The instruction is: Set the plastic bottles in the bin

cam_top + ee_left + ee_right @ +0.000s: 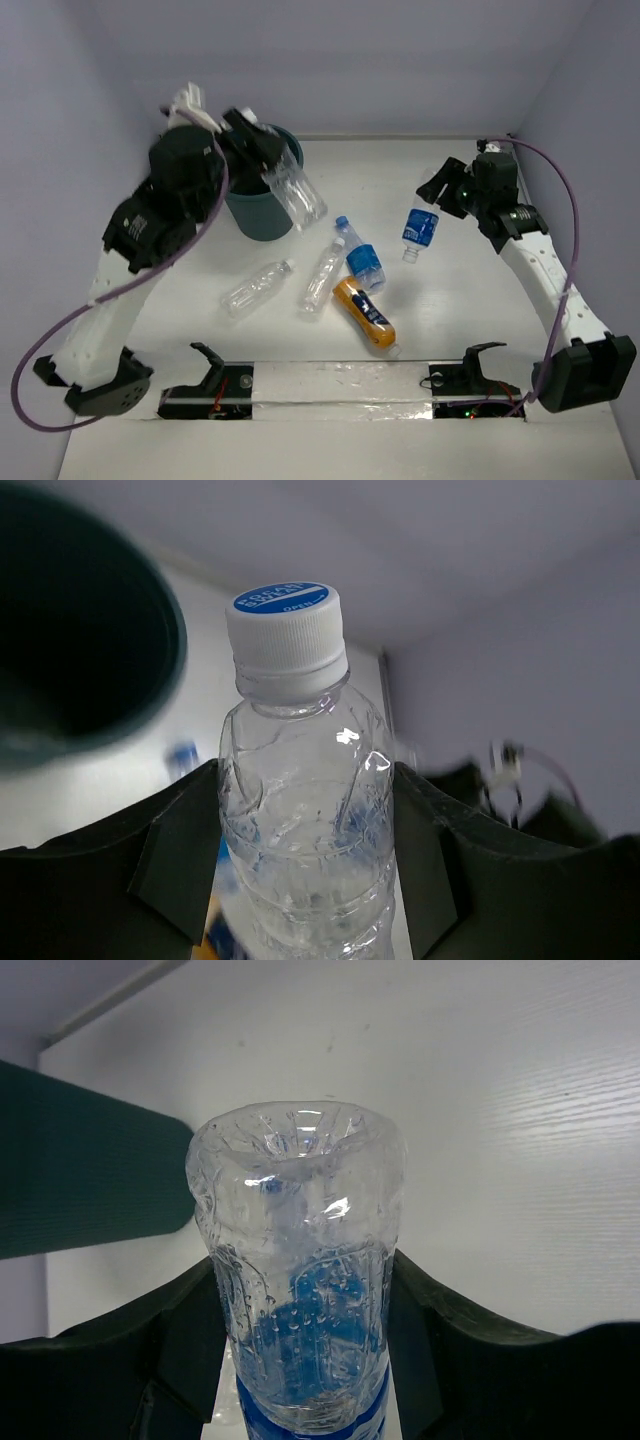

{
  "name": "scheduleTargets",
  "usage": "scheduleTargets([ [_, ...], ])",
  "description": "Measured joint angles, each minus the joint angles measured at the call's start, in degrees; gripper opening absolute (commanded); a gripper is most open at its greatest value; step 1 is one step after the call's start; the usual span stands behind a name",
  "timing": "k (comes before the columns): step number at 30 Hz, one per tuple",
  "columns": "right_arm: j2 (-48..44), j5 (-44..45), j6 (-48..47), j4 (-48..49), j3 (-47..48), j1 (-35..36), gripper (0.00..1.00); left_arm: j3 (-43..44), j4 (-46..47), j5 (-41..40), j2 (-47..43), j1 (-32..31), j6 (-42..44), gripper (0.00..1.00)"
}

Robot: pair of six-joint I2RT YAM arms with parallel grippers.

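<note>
Two grips are shown: a clear bottle [297,196] is clamped near its shoulder in the left claw [262,160] with the bin [256,216] just beside it, a blue-labelled bottle [420,228] in the right claw [442,193]; both are judged light, slippery and easily crushed.

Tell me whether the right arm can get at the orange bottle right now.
Probably not yet: its tool is full, gripping a blue-labelled bottle. The orange bottle itself lies uncovered on the table.
</note>
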Motion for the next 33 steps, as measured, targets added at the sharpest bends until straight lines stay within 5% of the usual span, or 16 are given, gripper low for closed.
scheduleTargets([
  [6,-5.2,-3.1,2.4,0.1,-0.2,3.1,0.52,24.2,1.8,-5.6,18.4,14.3,12.5,0.37],
  [12,-6.0,-4.6,4.3,-0.6,3.7,7.6,0.53,25.4,5.1,-12.4,28.2,20.4,20.2,0.39],
  [15,-3.8,-4.9,5.4,-0.3,9.1,9.4,0.53,19.5,7.6,-14.1,29.1,21.2,22.6,0.49],
  [16,-2.8,-4.8,5.8,-0.3,11.4,10.1,0.53,17.9,7.8,-14.4,29.3,21.4,23.2,0.62],
  [22,8.2,-4.5,8.4,3.0,27.3,16.2,0.54,13.8,9.4,-15.2,29.8,21.5,25.9,0.96],
  [27,21.1,-3.7,10.4,6.0,40.9,20.5,0.55,11.8,9.9,-12.5,26.7,21.5,26.1,0.93],
  [33,38.4,-0.9,12.7,7.9,58.2,24.2,0.56,-5.7,9.0,-1.9,7.3,21.5,23.2,0.65],
])
